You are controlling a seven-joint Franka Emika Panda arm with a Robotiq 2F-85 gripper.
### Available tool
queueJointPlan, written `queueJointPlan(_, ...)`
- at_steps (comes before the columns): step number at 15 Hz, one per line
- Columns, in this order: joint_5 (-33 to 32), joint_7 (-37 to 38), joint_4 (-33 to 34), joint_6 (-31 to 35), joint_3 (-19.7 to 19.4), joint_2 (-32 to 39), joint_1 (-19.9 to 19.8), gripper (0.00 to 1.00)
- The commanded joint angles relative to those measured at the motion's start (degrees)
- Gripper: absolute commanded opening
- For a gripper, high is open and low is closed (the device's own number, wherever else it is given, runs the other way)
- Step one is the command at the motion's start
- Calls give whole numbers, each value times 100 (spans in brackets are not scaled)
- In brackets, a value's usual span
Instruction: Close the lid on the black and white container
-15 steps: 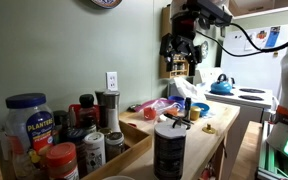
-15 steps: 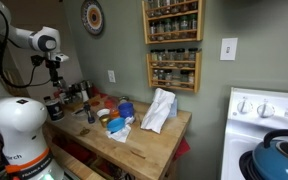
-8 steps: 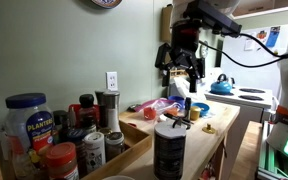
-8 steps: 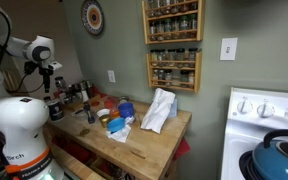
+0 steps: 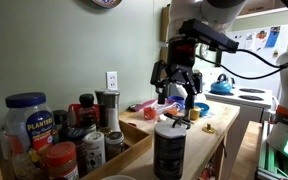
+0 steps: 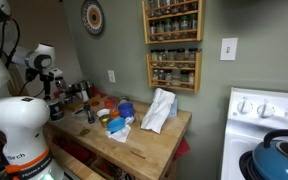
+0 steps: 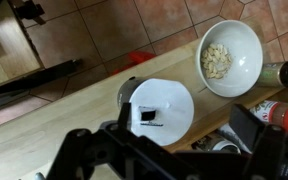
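Tall black cylindrical canister with ribbed horizontal bands [image 5: 169, 152] is standing upright at the near edge of the pale wooden butcher-block table [image 5: 212, 135]. Round, flat, whitish-grey cap [image 5: 170, 126] is sitting on top of it. From the wrist view the cap is showing a smooth matte face with a small dark rectangular spot near one side; whether that is an opening, cannot tell.

Dark Robotiq gripper [image 5: 177, 92] is hanging directly above the canister, apart from the cap, fingers splayed wide and holding nothing.

Just beside the canister in the wrist view, a glossy white round bowl [image 7: 230, 55] is holding pale nut-like pieces. Terracotta square floor tiles [image 7: 104, 25] are showing beyond the table edge.

Well apart, a clear plastic jar with a blue lid [image 5: 26, 118] is standing among smaller jars.
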Motion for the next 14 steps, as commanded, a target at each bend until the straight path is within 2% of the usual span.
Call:
queueJointPlan(1, -29, 21, 7, 0, -99, 10, 99, 100)
queueJointPlan(5, -247, 326, -14, 127, -68, 89, 52, 100)
queueJointPlan(14, -209, 522, 75, 592, -71, 521, 179, 100)
